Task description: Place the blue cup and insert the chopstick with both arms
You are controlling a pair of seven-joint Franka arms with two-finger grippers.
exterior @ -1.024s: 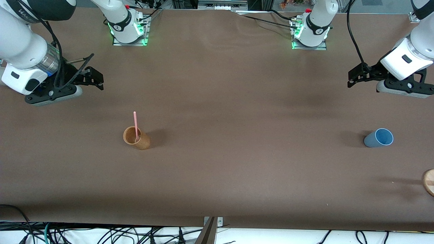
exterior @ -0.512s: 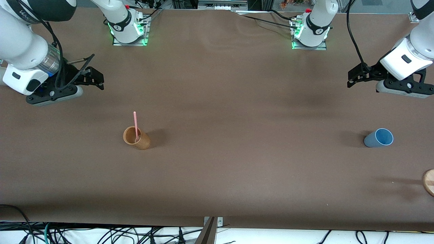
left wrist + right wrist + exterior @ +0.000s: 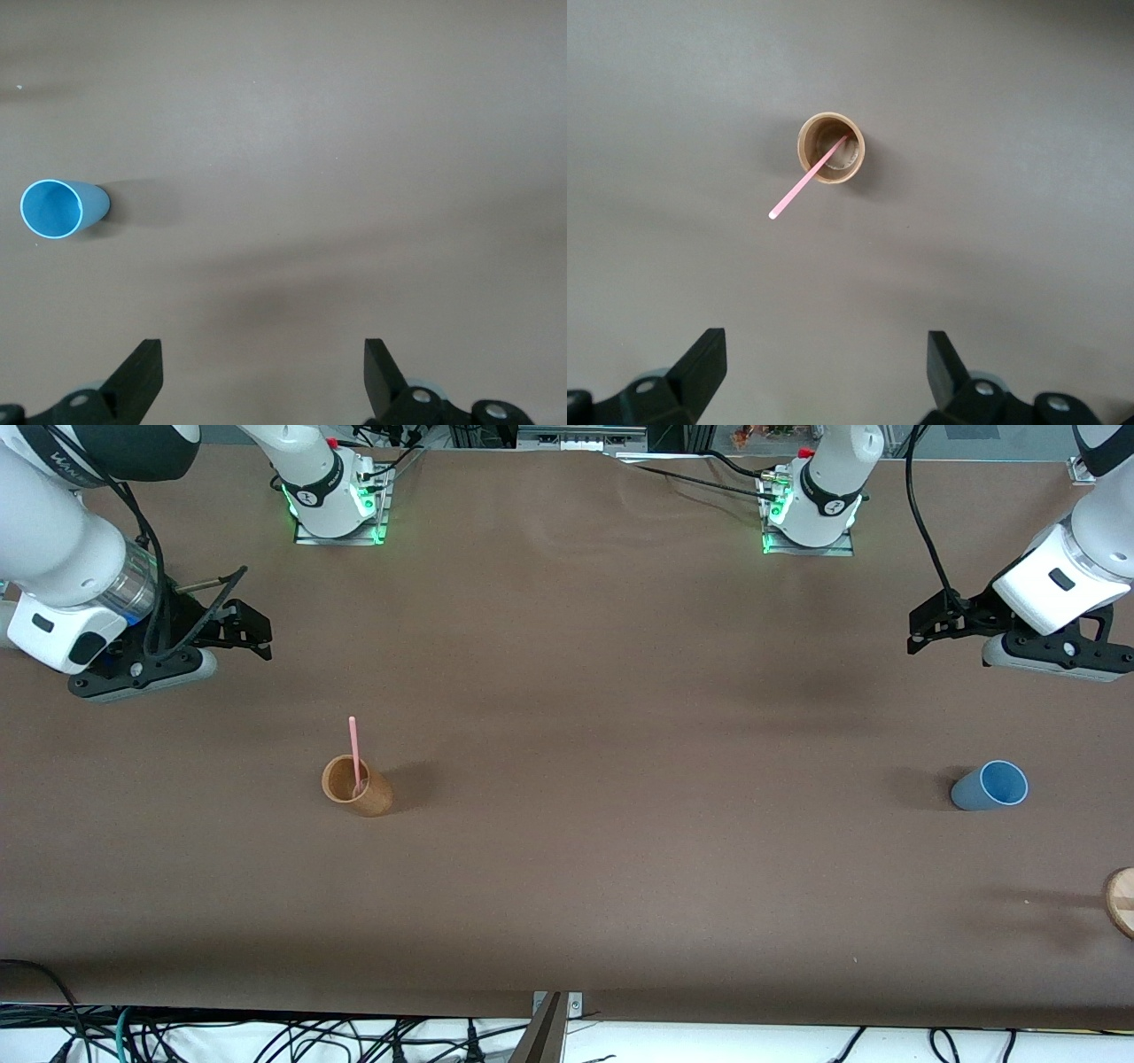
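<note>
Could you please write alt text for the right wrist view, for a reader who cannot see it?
A pink chopstick leans in an upright brown cup on a brown table. The right gripper hangs above the table, its fingers open and empty.

The blue cup (image 3: 989,786) is plain light blue, brighter inside. The chopstick (image 3: 354,751) is pink, standing in a brown, wood-toned cup (image 3: 356,786). The counter (image 3: 602,691) is uniform matte brown. Both white arms carry black grippers: left gripper (image 3: 263,376), right gripper (image 3: 826,370).
</note>
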